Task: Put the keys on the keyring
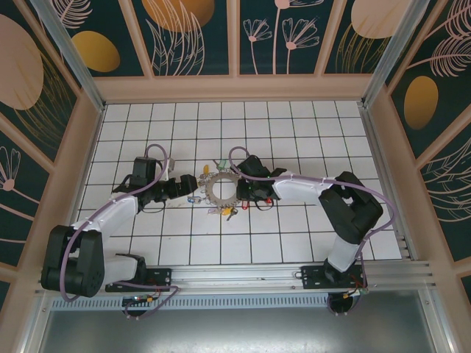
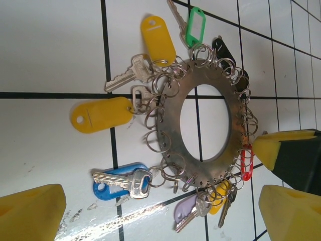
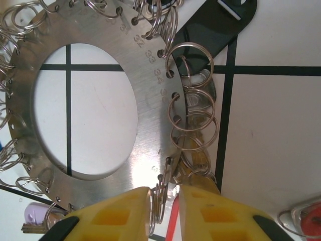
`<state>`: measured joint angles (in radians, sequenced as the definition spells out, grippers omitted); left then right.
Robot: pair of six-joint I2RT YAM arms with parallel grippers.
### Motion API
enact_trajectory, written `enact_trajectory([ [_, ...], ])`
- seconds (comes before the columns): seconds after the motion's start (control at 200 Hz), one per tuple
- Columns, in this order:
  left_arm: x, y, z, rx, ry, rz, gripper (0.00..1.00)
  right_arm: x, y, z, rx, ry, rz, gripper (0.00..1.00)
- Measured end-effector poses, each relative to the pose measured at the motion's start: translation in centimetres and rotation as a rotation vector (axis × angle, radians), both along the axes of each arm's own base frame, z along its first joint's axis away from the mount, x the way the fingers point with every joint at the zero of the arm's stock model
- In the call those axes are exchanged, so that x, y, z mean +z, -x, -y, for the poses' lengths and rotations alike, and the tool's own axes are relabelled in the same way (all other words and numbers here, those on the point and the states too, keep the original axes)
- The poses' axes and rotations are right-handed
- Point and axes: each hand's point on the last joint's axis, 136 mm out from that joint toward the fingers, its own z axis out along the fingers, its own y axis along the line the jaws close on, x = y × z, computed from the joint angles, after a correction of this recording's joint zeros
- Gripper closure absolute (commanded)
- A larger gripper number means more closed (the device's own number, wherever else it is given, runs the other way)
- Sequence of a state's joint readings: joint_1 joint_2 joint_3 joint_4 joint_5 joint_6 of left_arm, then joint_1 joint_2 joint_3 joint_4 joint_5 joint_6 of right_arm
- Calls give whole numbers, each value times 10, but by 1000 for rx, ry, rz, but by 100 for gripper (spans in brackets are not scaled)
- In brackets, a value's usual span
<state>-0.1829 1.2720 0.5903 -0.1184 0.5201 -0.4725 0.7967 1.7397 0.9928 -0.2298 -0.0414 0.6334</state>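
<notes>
White tiled table, black grid, floral panels around. Keyring, a flat steel annulus fringed with split rings, lies flat mid-table between both grippers, so I can reach it from either side. Left gripper is spread wide just short of it, holding nothing; I judge it ready to feed. Right gripper is part open by split rings at rim, likely about to steady it. Keys with coloured tags hang round rim. Stamped hole numbers 32, 33, 34 legible; tags blank.
</notes>
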Motion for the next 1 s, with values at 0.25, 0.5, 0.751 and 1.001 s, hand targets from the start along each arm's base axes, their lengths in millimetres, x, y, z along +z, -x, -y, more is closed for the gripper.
enact_trajectory([
  [0.25,-1,1,1,5,10,-3,2,0,0,-1,20,3,6,95],
  [0.5,1,1,3,0,25,-4,2,1,0,-2,29,1,9,87],
  [0.751,2,-1,3,-2,29,7,2,0,2,-3,35,-6,2,87],
  [1.001,0,-1,4,-2,29,4,1,-3,3,-5,42,-10,-8,88],
])
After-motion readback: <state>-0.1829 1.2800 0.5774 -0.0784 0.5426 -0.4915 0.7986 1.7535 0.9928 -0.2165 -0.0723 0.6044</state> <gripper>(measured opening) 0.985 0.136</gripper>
